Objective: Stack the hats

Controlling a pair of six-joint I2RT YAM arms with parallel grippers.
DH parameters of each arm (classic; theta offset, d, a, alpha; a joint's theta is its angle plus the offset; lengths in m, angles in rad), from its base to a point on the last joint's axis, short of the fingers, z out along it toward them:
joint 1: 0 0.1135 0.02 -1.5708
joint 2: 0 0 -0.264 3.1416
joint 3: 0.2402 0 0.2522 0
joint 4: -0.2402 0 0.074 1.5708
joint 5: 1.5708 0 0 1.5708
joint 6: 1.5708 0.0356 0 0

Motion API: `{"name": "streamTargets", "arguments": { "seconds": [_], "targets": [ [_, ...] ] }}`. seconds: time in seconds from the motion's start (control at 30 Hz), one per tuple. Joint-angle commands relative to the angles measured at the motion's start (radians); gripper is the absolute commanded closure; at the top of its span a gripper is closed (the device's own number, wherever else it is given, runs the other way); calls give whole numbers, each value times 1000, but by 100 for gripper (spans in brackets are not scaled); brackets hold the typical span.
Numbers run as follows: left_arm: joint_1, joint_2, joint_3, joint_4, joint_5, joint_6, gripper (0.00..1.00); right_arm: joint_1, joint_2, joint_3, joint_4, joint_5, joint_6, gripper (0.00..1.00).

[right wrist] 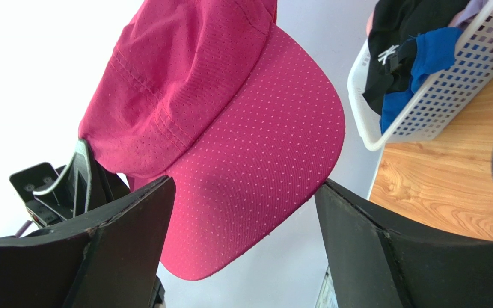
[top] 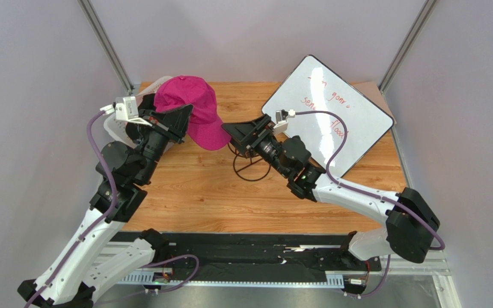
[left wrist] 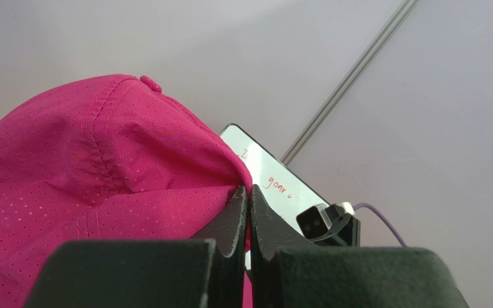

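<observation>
The left gripper (top: 179, 120), jaws pinched together on the crown's edge, holds the magenta cap (top: 188, 102) aloft over the table's (top: 230, 192) eleven o'clock corner. Its long axis runs crown to brim, with the brim pointing toward five o'clock. The right gripper (top: 235, 133) sits just beside the brim tip, jaws wide apart, gripping nothing.

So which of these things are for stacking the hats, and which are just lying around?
For the job: magenta perforated fabric cap, black fabric cap, royal blue fabric cap, white plastic mesh basket.
Lying about: whiteboard with red writing, black wire stand.
</observation>
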Motion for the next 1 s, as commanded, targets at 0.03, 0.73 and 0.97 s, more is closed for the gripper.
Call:
{"name": "streamTargets", "arguments": {
  "seconds": [0.03, 0.73, 0.97],
  "targets": [
    [-4, -28, -29, 3, 64, -3, 100, 5, 13, 86, 100, 27, 1, 14],
    [-4, -119, -109, -14, 110, 55, 100, 5, 34, 117, 166, 20, -35, 63],
    [-4, -122, -116, -14, 121, 83, 100, 2, 22, 74, 131, 24, -81, 100]
  ]
}}
